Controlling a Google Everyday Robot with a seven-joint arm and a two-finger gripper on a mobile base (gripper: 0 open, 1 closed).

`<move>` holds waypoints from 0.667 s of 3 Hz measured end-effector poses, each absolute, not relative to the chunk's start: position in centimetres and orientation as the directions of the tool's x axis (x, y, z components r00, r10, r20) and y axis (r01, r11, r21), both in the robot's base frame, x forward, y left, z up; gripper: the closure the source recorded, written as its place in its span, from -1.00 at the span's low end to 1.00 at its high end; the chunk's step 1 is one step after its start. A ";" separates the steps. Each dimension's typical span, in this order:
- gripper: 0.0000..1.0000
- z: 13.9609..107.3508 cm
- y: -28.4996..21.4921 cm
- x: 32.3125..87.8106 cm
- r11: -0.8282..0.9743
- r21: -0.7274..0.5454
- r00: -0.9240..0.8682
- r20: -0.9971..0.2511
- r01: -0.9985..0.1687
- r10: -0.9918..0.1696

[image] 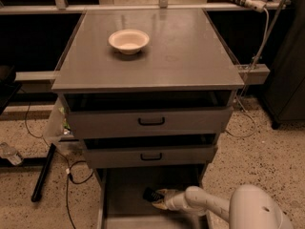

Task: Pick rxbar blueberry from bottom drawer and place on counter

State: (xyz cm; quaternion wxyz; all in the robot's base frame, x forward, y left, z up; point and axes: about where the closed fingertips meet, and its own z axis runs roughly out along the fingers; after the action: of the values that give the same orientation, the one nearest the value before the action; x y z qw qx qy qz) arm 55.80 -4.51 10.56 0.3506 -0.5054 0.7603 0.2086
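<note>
The rxbar blueberry point(151, 194) is a small dark bar lying on the floor of the open bottom drawer point(125, 200), near its middle. My gripper point(160, 199) reaches into that drawer from the lower right on its white arm point(202, 203). Its tip is right against the bar's right end. The counter point(181, 51) is the wide grey top of the cabinet, high above the gripper.
A cream bowl point(128, 40) stands on the counter at the back left. The two upper drawers point(151, 121) with black handles are slightly pulled out and overhang the bottom drawer. Cables and a black pole point(43, 172) lie on the speckled floor at left.
</note>
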 end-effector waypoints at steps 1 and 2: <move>1.00 10.6 -4.5 55.8 0.402 -0.037 -0.243 -0.744 -0.915 -0.622; 1.00 10.5 -4.5 55.8 0.401 -0.034 -0.245 -0.744 -0.915 -0.622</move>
State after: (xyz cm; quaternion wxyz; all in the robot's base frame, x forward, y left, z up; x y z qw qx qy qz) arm 55.75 -4.45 10.53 0.3497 -0.5054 0.7604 0.2100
